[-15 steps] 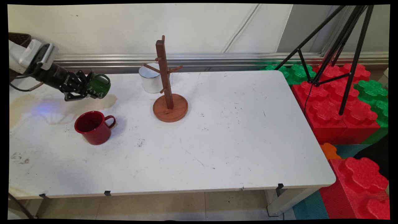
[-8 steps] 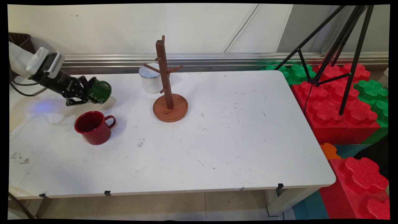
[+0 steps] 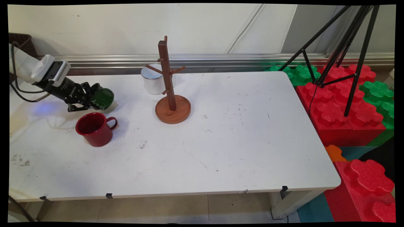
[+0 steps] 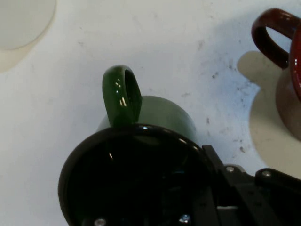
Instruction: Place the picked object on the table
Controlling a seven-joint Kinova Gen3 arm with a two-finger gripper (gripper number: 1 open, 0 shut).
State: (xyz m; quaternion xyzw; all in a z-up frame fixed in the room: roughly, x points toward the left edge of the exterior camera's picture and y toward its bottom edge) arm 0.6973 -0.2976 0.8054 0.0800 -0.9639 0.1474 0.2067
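Note:
My gripper (image 3: 91, 98) is shut on a green mug (image 3: 102, 98) at the table's left side, holding it tilted just above the surface. In the hand view the green mug (image 4: 141, 141) fills the lower half, its dark mouth toward the camera and its handle (image 4: 121, 95) pointing up; the gripper (image 4: 207, 188) grips its rim. A red mug (image 3: 94, 129) stands upright just in front of the gripper, handle to the right; it shows as the red mug (image 4: 284, 66) at the hand view's right edge. A wooden mug tree (image 3: 170, 91) stands right of the gripper.
A white mug (image 3: 152, 79) stands behind the mug tree. A black tripod (image 3: 341, 47) and red and green foam blocks (image 3: 344, 107) lie off the table's right edge. A brownish stain (image 3: 19, 110) marks the table's left side.
The gripper has carried the green mug downward and slightly right, lowering it close to the table behind the red mug.

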